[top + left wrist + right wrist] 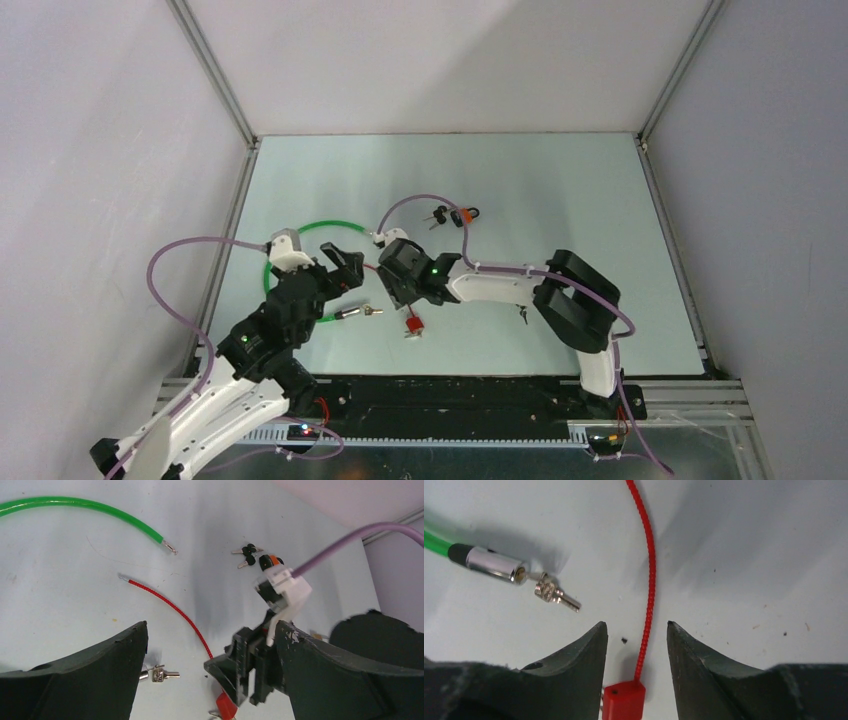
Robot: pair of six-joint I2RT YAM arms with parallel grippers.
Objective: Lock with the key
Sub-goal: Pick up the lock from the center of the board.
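Since the right gripper (636,626) hangs low over the small red plastic lock block (624,701), its dark fingers (574,660) parted on either side and touching nothing, the step in hand looks like taking hold of that block. To do it well, the pads should meet the block's flat sides squarely. They should stay clear of the thin red ribbed cable (651,570) that runs up from it, so the body cannot twist as the fingers come together. The block lies on the pale table (560,200) towards the near edge, between the two arms. Just to its left the right wrist view gives detail the overhead cannot: a silver metal lock cylinder (494,564) ends the green plastic-coated cable (100,507), and a small silver key (555,595) sits at its mouth. Whether the key is seated I cannot tell. The left gripper (210,627), spread wide and empty, looks across the scene. Only its view shows both cables' bare free tips, and further off a bunch of black-headed keys (247,555) beside an orange-and-black piece (270,560), well apart from either lock.
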